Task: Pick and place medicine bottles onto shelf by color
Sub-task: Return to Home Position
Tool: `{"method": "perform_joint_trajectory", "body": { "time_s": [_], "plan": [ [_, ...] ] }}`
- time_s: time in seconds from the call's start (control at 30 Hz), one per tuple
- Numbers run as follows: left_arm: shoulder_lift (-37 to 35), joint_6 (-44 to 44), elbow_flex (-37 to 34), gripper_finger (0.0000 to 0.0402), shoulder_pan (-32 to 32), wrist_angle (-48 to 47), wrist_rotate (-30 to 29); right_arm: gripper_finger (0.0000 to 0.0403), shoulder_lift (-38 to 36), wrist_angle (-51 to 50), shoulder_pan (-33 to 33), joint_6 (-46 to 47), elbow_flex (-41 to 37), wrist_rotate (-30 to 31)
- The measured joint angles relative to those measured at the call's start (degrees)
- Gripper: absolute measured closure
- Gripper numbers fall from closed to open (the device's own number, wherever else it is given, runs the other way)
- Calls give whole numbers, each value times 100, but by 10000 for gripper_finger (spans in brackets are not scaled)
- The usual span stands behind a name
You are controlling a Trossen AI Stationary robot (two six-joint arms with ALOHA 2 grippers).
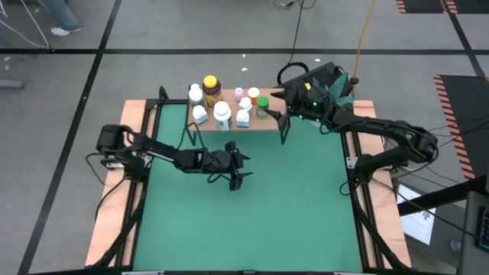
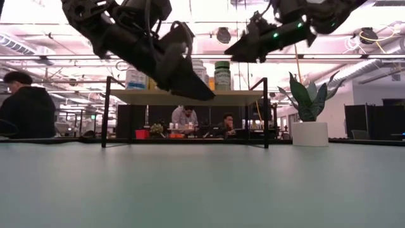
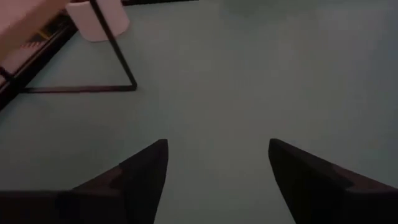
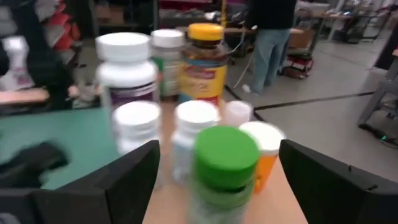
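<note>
While open, right gripper [image 4: 218, 147] near shelf [image 1: 256, 124].

Left arm: reaches in from the left side, forearm stretched toward centre, wrist tipped down.
Left gripper [image 3: 217, 142]: fingers spread wide, tips pointing down and forward.
Right arm: elbow bent out at the right, forearm angled toward the far edge.
Right gripper [image 4: 219, 144]: fingers parted wide, raised, roughly level.

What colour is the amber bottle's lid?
Yellow; the amber bottle shows best in the right wrist view.
</note>
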Motion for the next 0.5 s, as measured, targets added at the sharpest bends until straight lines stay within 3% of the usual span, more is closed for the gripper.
{"method": "perform_joint_trajectory", "body": {
  "time_s": [0.13,0.3,0.5],
  "plan": [
    [-450,-190,-2,157,-33,-537,2,78,-577,-729,292,-123,-101,-12],
    [-858,-200,-29,230,-282,-923,17,81,-1377,-931,885,-284,-725,-7],
    [-1469,160,-43,325,-445,-1348,13,130,-2382,-910,1567,-297,-1388,5]
  ]
}}
